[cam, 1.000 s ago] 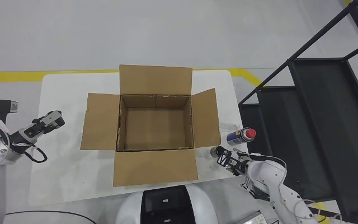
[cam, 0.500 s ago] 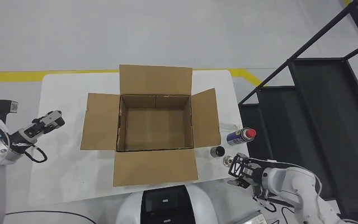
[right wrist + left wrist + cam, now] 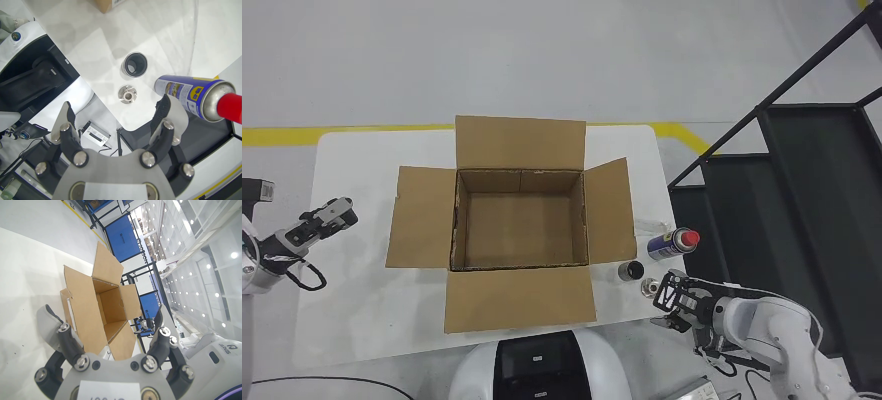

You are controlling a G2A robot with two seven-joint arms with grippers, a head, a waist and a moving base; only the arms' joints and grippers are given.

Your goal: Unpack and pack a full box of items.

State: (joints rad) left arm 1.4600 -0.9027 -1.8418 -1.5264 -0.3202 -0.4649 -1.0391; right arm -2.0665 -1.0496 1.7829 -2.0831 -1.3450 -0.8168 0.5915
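One cardboard box (image 3: 520,232) stands at the middle of the white table (image 3: 362,300) with all four top flaps folded outward; its interior shows bare cardboard walls and floor. The left wrist view shows the same box (image 3: 85,306) from its left side, opening upward. Three smaller items lie on the table to the right of the box, clear of its right flap. A blue spray can (image 3: 673,242) with a red cap stands upright at the table's right edge, cap up. A short black sleeve with a metal rim (image 3: 629,270) stands upright near the box's front right corner. A small round metal flange (image 3: 649,289) lies flat just beside the sleeve, nearer the table's front right corner. In the right wrist view the can (image 3: 189,94), the sleeve (image 3: 134,65) and the flange (image 3: 127,95) are apart from one another. The right gripper (image 3: 674,300) hovers at the table's front right corner, just beside the flange, jaws spread wide and holding nothing (image 3: 115,103). The left gripper (image 3: 327,218) is at the table's left edge, well apart from the box, jaws likewise wide apart and empty (image 3: 103,312). A black metal stair frame (image 3: 782,200) stands on the floor to the right of the table.
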